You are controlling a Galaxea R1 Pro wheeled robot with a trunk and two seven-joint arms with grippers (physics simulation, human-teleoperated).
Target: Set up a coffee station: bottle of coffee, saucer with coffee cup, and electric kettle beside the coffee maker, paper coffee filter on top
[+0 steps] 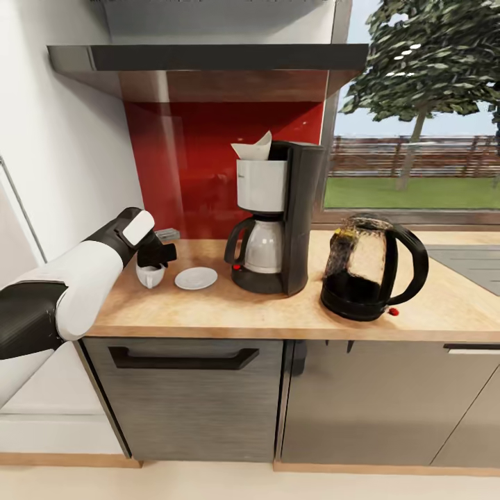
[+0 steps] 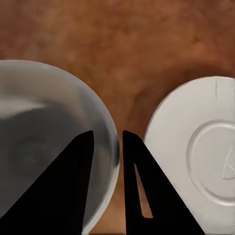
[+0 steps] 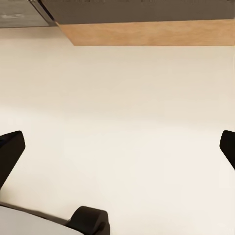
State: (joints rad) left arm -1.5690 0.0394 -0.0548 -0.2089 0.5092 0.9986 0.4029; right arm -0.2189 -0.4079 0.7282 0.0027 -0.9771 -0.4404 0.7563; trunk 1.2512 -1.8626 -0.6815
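On the kitchen countertop (image 1: 229, 305) the coffee maker (image 1: 271, 222) stands with the paper coffee filter (image 1: 251, 147) on top. To its right is the electric kettle (image 1: 368, 267). To its left lies the saucer (image 1: 196, 278) (image 2: 205, 156), bare, and beside that stands the coffee cup (image 1: 151, 275) (image 2: 39, 142). My left gripper (image 1: 156, 258) (image 2: 105, 147) is shut on the cup's rim, one finger inside and one outside. My right gripper (image 3: 120, 152) hangs open over pale floor. The bottle of coffee and the kitchen shelf are out of view.
A thick dark board (image 1: 208, 57) overhangs the counter above a red backsplash (image 1: 208, 160). A window is at the right, with the steel sink (image 1: 472, 260) below it. Grey cabinet fronts (image 1: 187, 396) run under the counter. A white wall flanks the left.
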